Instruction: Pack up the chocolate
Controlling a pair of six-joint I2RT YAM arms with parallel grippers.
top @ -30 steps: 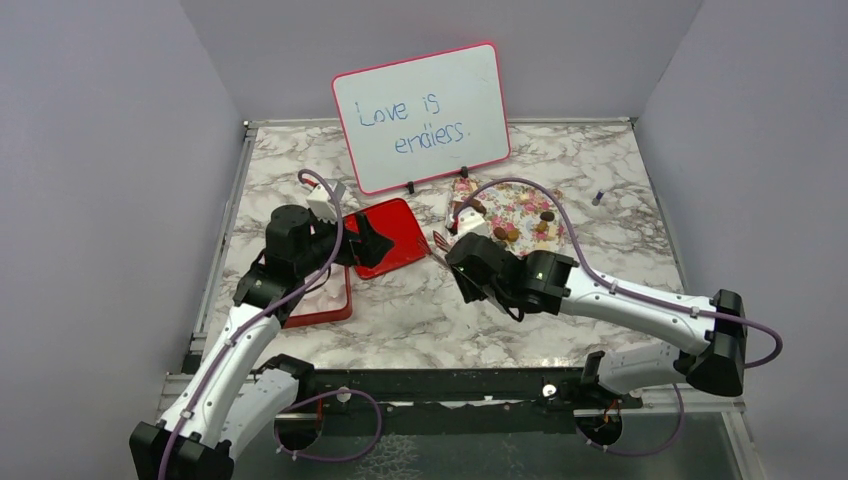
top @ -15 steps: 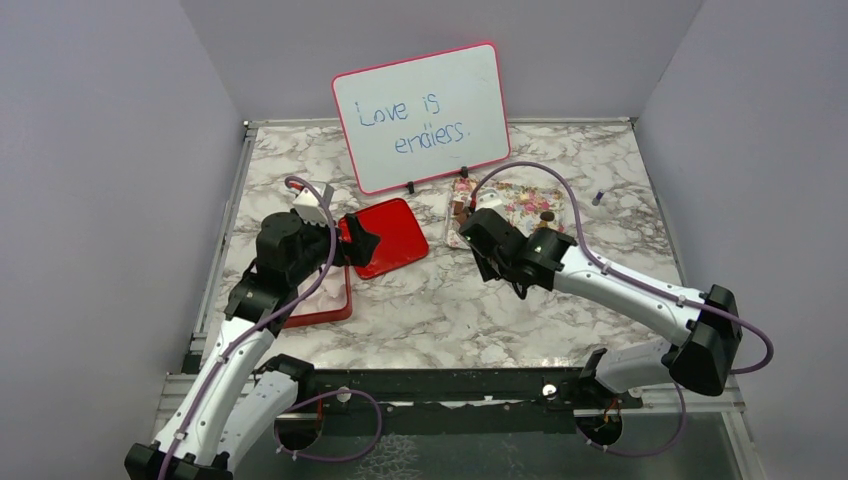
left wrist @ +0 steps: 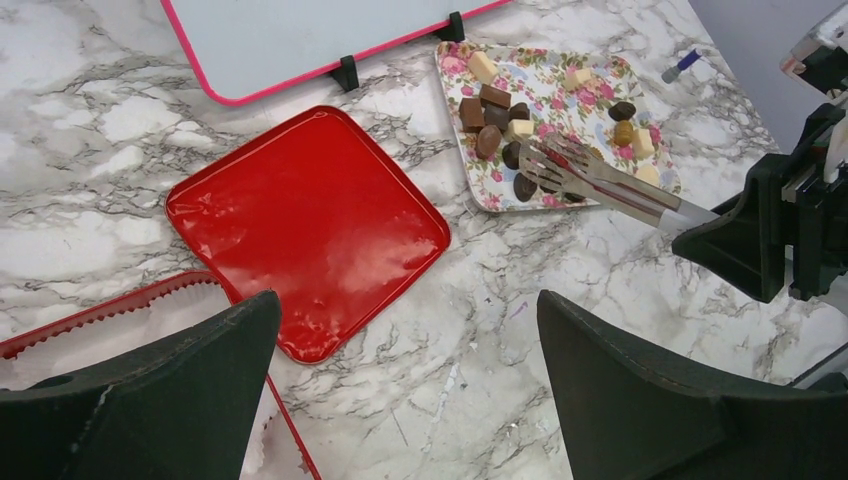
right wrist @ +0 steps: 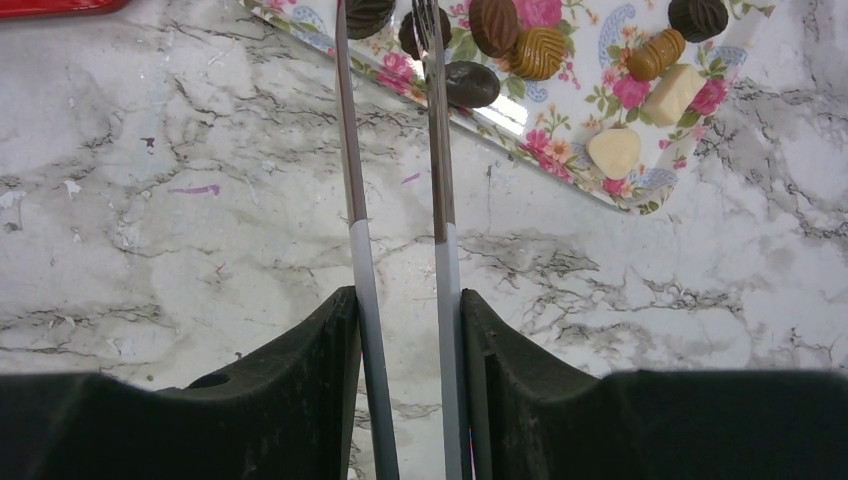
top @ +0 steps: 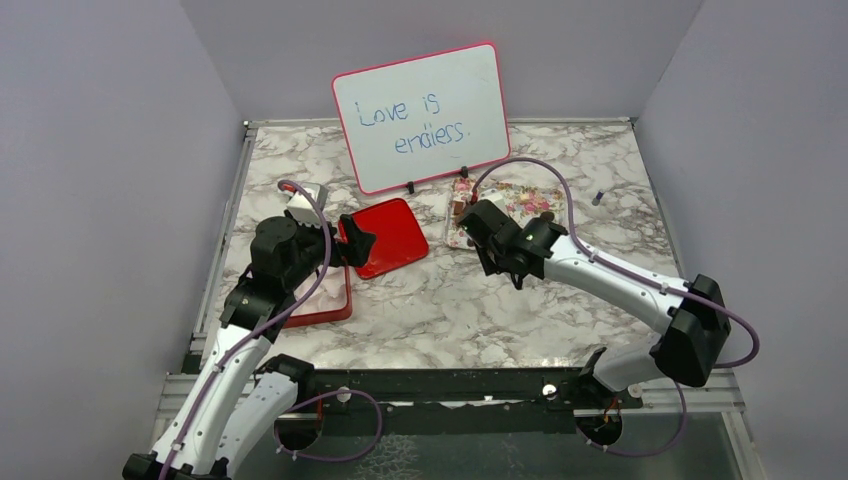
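Note:
The chocolate [left wrist: 497, 97], several dark, brown and cream pieces, lies on the flower-patterned tray [left wrist: 590, 85] at the right. My right gripper [right wrist: 405, 300] holds metal tongs [right wrist: 440, 150], one finger pressed against each arm. The tong tips reach over the tray's near edge, on either side of a dark piece [right wrist: 412, 32] and still spread apart. In the top view the right gripper [top: 478, 225] hangs at the tray's [top: 535, 200] left end. My left gripper [left wrist: 410, 390] is open and holds nothing, raised near the glossy red lid [left wrist: 305, 225].
A red box [left wrist: 130, 310] lined with white crinkled paper sits at the left, partly under my left finger. A whiteboard [top: 420, 115] stands at the back. A small blue cap [left wrist: 682, 65] lies past the tray. Purple walls close in on both sides.
My right arm has carried the tongs from mid-table up to the tray, and the tong arms have narrowed a little. My left arm has drawn back slightly to the left, still open.

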